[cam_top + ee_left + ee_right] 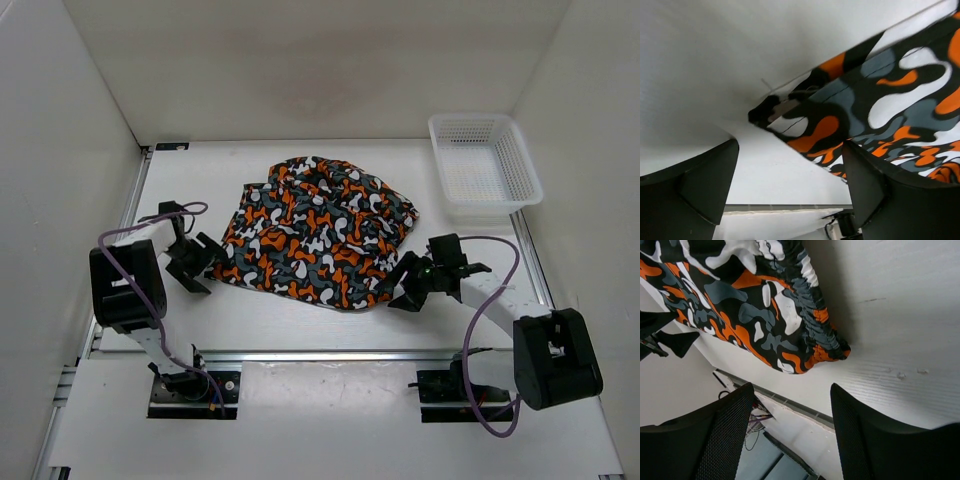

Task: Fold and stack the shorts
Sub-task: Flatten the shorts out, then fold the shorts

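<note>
The shorts (320, 232) lie in a rumpled, partly doubled heap in the middle of the table (300, 312), bunched up along the far side and flatter toward the near edge, so the fold does not look finished. At the near left, a dark hemmed corner of the shorts (790, 107) lies flat just ahead of the left gripper (790, 185), whose fingers stand wide apart with nothing between them. At the near right, a gathered, elastic-looking corner (832, 347) rests on the table just ahead of the right gripper (790, 435), which is likewise spread and empty. The step in hand seems to be taking these two near corners. To do it well, each claw should come in low, with one finger sliding under the edge, and pinch every layer at the corner, not just the top one. Both should then lift together and carry the cloth evenly, so that it lands square without dragging the bunched far part. Well apart, at the far right of the table, sits a white mesh basket (478, 118); nothing shows inside it.
</note>
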Robot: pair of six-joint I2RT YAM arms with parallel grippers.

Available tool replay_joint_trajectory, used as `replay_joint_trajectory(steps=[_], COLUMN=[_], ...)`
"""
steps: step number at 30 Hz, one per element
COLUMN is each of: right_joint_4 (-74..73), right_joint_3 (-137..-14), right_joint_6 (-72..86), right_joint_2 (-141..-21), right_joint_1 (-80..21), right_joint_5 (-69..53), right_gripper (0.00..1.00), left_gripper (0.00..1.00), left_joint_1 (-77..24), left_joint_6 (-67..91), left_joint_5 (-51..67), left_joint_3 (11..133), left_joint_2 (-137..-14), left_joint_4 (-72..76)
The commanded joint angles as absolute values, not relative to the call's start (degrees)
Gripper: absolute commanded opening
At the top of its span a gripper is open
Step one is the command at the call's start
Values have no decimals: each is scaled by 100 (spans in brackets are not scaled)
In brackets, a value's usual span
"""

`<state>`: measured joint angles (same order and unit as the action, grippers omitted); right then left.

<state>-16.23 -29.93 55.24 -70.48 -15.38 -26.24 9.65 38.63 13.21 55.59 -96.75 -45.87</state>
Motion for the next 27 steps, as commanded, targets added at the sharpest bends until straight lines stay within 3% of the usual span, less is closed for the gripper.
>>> replay_joint_trajectory(steps=[1, 6, 10, 11, 12, 22, 23, 26, 27], right_joint_4=[-1038, -801, -748, -695, -520, -35, -35, -166, -324], right_joint_3=[-2822, -2567, -2514, -2444, -2443, -2531, -2618, -2724, -2777], right_joint_6=[5845, 6205, 6336, 6415, 6486, 6935, 6935, 6935, 6935], right_joint_2=[-7180, -7233, -7356, -7356, -7417, -7971, -8024, -8104, -8104], right_joint_1=[-1503, -1503, -1503, -1503, -1503, -1661, -1731, -1784, -1784], right_joint_5=[-2962, -2822, -2567, -2514, -2514, -1504, -1442, -1266, -1118], right_gripper=[68, 67, 64, 63, 63, 50, 46, 18, 4], left_gripper=[93, 78, 33, 16, 10, 10, 10, 10, 10], left_joint_1=[976, 976, 976, 976, 976, 976, 976, 976, 976], left_joint_6=[3858, 3858, 3806, 3806, 3806, 3806, 3806, 3806, 3806], left_joint_5=[1318, 1318, 1318, 1318, 1318, 1424, 1424, 1424, 1424], left_joint_3=[5713, 5827, 5879, 5880, 5880, 5880, 5880, 5880, 5880], left_joint_2=[-9878, -10195, -10248, -10248, -10248, -10020, -10020, -9967, -9967], left_joint_4=[-4193, -4140, -4140, -4140, -4140, -4140, -4140, -4140, -4140])
